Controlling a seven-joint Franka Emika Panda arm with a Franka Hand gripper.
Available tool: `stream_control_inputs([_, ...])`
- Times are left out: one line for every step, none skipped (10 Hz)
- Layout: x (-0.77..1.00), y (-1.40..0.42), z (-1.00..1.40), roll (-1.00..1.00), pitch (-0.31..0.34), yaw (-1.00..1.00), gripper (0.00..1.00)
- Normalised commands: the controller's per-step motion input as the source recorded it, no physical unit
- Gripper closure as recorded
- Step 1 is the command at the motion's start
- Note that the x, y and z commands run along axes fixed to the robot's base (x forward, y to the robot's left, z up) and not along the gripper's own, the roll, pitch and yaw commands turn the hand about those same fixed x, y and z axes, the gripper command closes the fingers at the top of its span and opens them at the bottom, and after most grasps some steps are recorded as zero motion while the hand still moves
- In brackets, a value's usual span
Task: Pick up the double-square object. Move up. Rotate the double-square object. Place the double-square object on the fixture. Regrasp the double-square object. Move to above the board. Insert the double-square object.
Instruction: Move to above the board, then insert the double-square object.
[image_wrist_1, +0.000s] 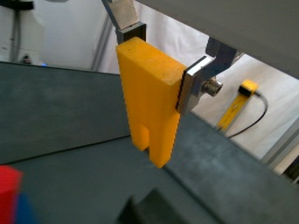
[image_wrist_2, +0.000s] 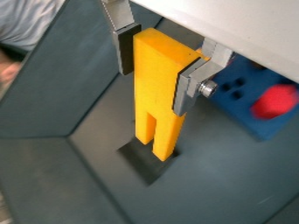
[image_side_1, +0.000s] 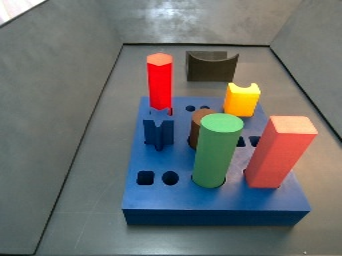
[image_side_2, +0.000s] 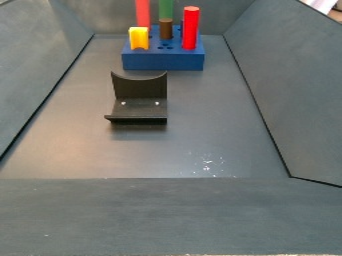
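Gripper (image_wrist_2: 152, 66) clamped on double-square object (image_wrist_2: 158, 92), held upright above floor, fixture (image_side_2: 138, 97) and board (image_side_2: 163, 60) apart, unoccupied by it

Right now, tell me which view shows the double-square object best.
A wrist view: the double-square object shows nearly full length, stepped end down, clamped in the gripper above the floor. In another wrist view it is just as near but shows less of the step. Neither side view shows it.
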Motion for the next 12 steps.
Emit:
stream_control_inputs([-0.66,-1.00,0.01,-1.00,-0.025,-0.16,1.00])
stream_control_inputs([-0.73,-1.00,0.01,-1.00,-0.029,-0.16,1.00])
stream_control_inputs([-0.56,-0.68,0.02,-1.00,-0.039,-0.15,1.00])
stream_control_inputs([-0.38,-0.36,0.01,-1.00,-0.050,-0.15,1.00])
stream_control_inputs([-0.25,-0.17,0.00,-1.00,-0.053,-0.14,1.00])
stream_control_inputs([-0.18,-0.06,0.01,-1.00,-0.072,-0.13,1.00])
stream_control_inputs([-0.16,-0.03,0.00,-0.93,-0.086,-0.11,1.00])
stream_control_inputs([-0.13,0.02,0.00,-0.64,-0.099,-0.06,1.00])
stream_control_inputs([-0.12,0.03,0.00,-0.44,-0.101,-0.03,1.00])
stream_control_inputs([-0.09,0.03,0.00,-0.24,-0.093,-0.01,1.00])
stream_control_inputs([0.92,0.03,-0.59,-0.21,-0.189,0.05,1.00])
stream_control_inputs([0.82,0.03,-0.62,-0.24,-0.183,0.18,1.00])
